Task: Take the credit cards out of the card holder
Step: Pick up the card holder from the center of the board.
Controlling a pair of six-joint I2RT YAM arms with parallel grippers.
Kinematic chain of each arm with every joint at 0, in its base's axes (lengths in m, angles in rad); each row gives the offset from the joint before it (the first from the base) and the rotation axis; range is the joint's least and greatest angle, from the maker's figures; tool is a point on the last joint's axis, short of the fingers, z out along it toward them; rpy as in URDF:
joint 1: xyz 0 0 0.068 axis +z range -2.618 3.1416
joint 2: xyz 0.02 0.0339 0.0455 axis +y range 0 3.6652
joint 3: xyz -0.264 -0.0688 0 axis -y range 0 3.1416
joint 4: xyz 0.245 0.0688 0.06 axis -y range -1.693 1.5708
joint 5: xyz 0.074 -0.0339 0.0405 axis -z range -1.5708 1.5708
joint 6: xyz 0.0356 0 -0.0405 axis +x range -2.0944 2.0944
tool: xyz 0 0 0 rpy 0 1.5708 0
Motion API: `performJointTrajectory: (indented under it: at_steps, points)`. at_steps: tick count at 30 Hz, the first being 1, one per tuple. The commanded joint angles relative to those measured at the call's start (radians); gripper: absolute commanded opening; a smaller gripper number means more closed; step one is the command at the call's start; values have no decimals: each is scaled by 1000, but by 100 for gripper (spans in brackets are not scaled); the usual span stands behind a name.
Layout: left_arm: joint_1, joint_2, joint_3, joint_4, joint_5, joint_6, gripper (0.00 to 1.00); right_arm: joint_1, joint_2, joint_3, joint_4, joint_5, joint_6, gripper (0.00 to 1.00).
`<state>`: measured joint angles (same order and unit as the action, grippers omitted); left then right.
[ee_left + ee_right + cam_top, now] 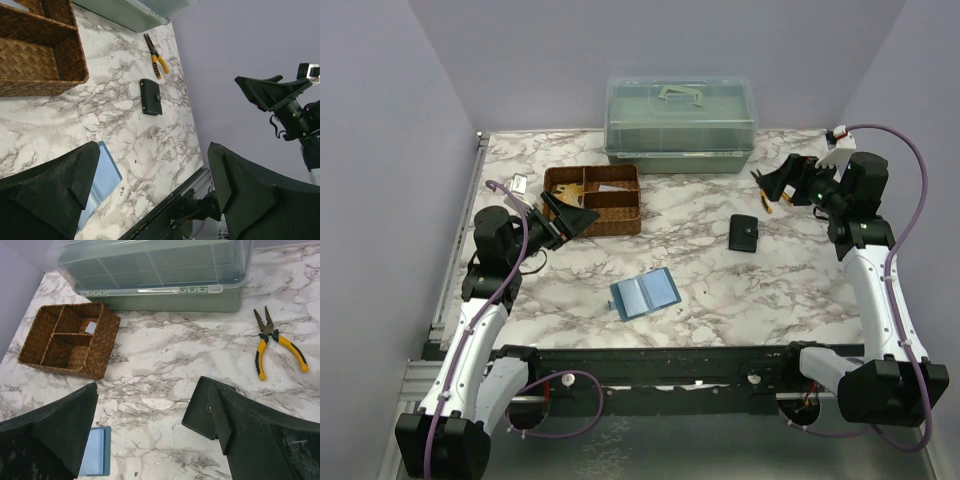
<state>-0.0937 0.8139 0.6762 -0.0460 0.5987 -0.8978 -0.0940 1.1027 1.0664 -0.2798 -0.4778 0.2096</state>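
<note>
Left gripper (pixel 578 215): jaws apart, empty, overlapping the basket's (pixel 620 226) lower-left part, left of centre in the top view.
Right gripper (pixel 782 180): jaws apart, empty, upper right.
Card holder (pixel 744 233): closed, flat on the table, right of centre, clear of both grippers.
Progress: we judge nothing done yet; grasping, unsnapping and pulling cards are all left.
Views: left wrist shows us the snap tab; right wrist shows the pliers (pixel 274 340) whole, with the holder half hidden behind a finger.

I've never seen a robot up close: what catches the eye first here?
A big green lidded box sits at the back of the marble table, a woven basket to its front left. The left gripper hangs open by the basket, the right gripper open at far right; between them lie a small black card holder, shut, and a light-blue folder.
</note>
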Motion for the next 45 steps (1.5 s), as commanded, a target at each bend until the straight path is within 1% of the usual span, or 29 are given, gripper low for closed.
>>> performJointTrajectory:
  at_steps: [1, 13, 15, 17, 19, 21, 22, 23, 26, 29, 31, 34, 37, 39, 41, 45]
  points:
    - [3, -5, -10, 24, 27, -4, 99, -10, -15, -11, 18, -16, 7, 100]
    - [3, -4, -23, 41, 40, -21, 99, -14, -18, -15, 21, -28, 5, 100]
    - [3, 1, -35, 79, 55, -41, 99, -14, -19, -25, 26, -28, -23, 100]
    - [-1, 15, -44, 100, 77, -62, 99, -14, -24, -47, 34, -70, -93, 100]
    - [-34, 33, -42, 104, 82, -61, 99, -15, -26, -69, 26, -172, -212, 100]
    - [-109, 50, -35, 103, 40, -46, 99, -14, -24, -84, -11, -304, -364, 100]
    - [-164, 61, -28, 103, 3, -31, 99, -15, -22, -83, -45, -361, -435, 100]
    - [-225, 76, -20, 96, -41, -12, 99, -15, -15, -80, -78, -388, -471, 100]
    - [-367, 153, 17, 71, -145, 46, 99, -15, 23, -59, -137, -368, -493, 100]
    - [-445, 217, 47, 67, -197, 79, 99, -15, 86, -21, -214, -376, -548, 100]
    - [-477, 244, 59, 70, -223, 92, 99, -15, 131, -1, -249, -380, -573, 100]
    - [-516, 276, 62, 84, -243, 100, 99, -15, 187, 9, -248, -352, -587, 100]
    - [-537, 293, 46, 110, -252, 92, 99, -15, 241, 12, -244, -323, -622, 100]
    - [-543, 298, 31, 133, -258, 82, 99, -15, 276, 16, -260, -327, -675, 100]
    - [-548, 304, 17, 158, -257, 70, 99, -12, 308, 21, -288, -357, -765, 100]
    - [-561, 336, 14, 183, -251, 66, 99, -10, 366, 60, -386, -418, -1067, 99]
